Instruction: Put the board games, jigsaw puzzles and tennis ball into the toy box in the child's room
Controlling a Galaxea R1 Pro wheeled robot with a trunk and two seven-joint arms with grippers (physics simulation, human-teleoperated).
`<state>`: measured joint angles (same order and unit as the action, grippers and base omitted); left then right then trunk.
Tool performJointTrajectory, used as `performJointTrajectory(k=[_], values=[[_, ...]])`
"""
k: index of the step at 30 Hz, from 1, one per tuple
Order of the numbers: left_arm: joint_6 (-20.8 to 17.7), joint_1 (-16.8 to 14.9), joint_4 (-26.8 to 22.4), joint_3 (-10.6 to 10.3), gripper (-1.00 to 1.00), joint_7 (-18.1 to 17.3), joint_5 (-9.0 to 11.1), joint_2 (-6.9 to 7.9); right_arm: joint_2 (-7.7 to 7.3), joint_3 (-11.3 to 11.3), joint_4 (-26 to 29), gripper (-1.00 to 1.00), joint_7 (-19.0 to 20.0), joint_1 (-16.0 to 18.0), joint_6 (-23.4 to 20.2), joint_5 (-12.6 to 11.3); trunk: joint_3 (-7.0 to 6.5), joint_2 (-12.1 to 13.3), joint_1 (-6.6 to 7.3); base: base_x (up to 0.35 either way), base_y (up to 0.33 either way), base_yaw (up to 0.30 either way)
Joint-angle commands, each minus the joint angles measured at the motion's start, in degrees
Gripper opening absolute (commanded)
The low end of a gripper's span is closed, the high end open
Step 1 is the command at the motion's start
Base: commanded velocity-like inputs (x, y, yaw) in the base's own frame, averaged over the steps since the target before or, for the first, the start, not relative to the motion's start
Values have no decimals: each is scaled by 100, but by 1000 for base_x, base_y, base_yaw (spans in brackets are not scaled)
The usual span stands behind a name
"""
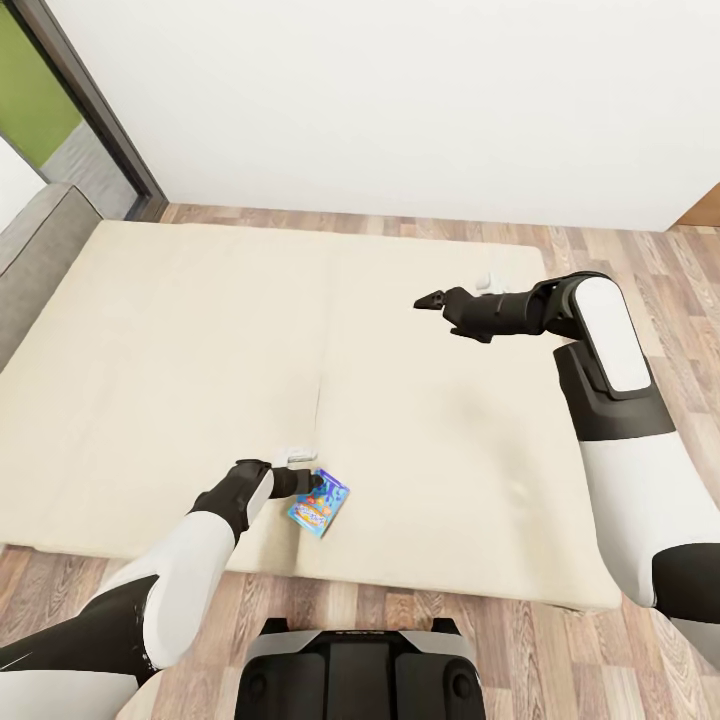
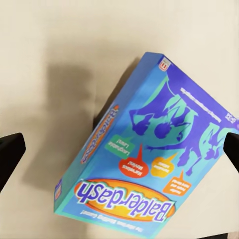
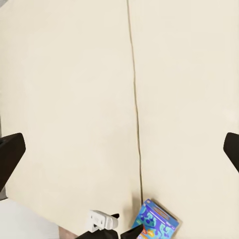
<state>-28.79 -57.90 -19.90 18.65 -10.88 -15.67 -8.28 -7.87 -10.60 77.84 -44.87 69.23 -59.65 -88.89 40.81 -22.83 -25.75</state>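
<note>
A small blue Balderdash board game lies on the beige bed close to its near edge. My left gripper hangs right over the box, open. In the left wrist view the box sits between the two spread fingertips, neither touching it. My right gripper hovers open above the right half of the mattress with nothing between its fingers. The right wrist view looks down the mattress to the blue box near the bed's near edge.
A dark grey headboard runs along the bed's left side. Wooden floor borders the far, right and near sides of the bed. A white wall stands behind, with a dark-framed doorway at the top left. My base is at the near edge.
</note>
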Motion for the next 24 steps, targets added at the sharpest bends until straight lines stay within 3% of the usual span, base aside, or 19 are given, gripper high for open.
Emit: performJointTrajectory(k=[1,24], values=[[-31,-2,-14,43,100,-42,-61,-6,-5,-8,4,100,-58,7,-3,-53,9,-9,-3,0,0,0],[1,-2,109,43,100,-46,-61,-6,-4,5,-6,100,-57,11,-3,-41,193,-9,-3,0,0,0]])
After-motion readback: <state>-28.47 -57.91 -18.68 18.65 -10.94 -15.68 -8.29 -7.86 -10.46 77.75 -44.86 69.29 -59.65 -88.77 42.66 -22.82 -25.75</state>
